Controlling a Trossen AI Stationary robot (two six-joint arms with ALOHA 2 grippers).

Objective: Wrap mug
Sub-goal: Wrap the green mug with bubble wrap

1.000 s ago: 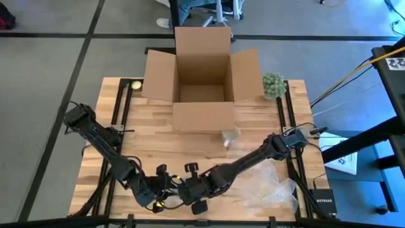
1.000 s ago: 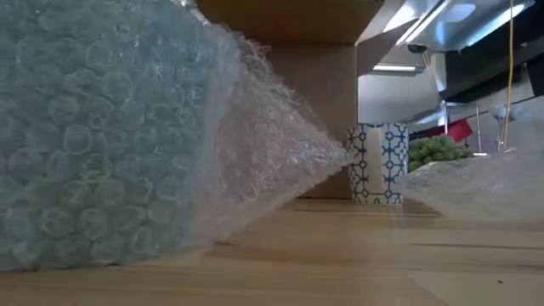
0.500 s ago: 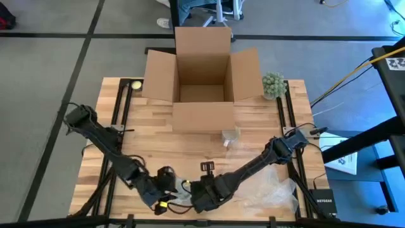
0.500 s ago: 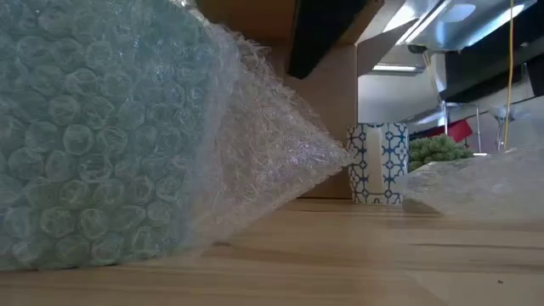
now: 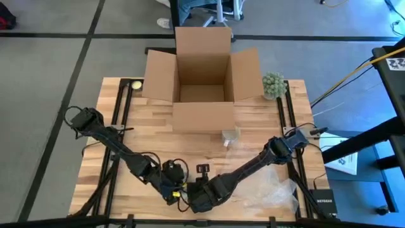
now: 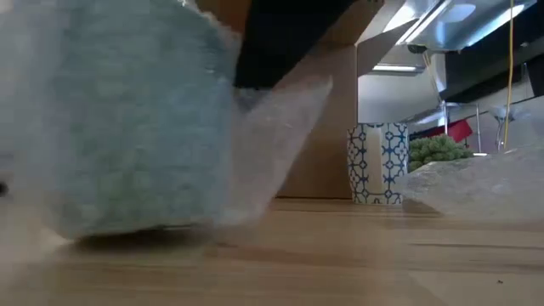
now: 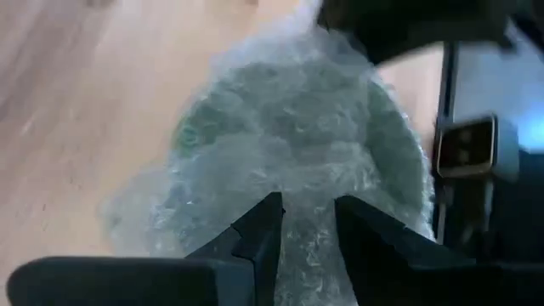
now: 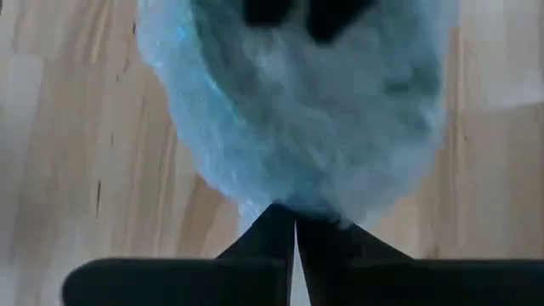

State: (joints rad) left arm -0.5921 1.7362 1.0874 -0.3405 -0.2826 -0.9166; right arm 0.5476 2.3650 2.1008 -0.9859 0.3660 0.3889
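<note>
- The left gripper [image 5: 174, 188] has moved in from the left over the last second and now sits at the table's [image 5: 158, 142] near edge, right beside the right gripper [image 5: 197, 195]. In its wrist view its fingers [image 7: 262, 229] stand a little apart with bubble wrap [image 7: 297, 153] between and beyond them; I judge them to be nipping a fold, though the contact itself is hard to make out.
- In the low view the wrapped bundle [image 6: 119, 119] has gone from sharp bubbles to a smear and its pointed tail has lifted and shortened, so it is being turned or shifted right now. I read this as the wrap being tucked around the mug, with the task well along.
- The bundle lies at the near middle edge of the table, between the two grippers. It looks like a rounded lump with a loose flap to its right; the mug inside is hidden, so I cannot tell its long axis or which way its mouth faces.
- The right gripper's fingers [image 8: 285, 234] are pressed together on the wrap's edge.
- A second, patterned mug [image 6: 377, 163] stands upright by the cardboard box [image 5: 202, 79], with spare wrap [image 5: 275, 187] lying at the right.
</note>
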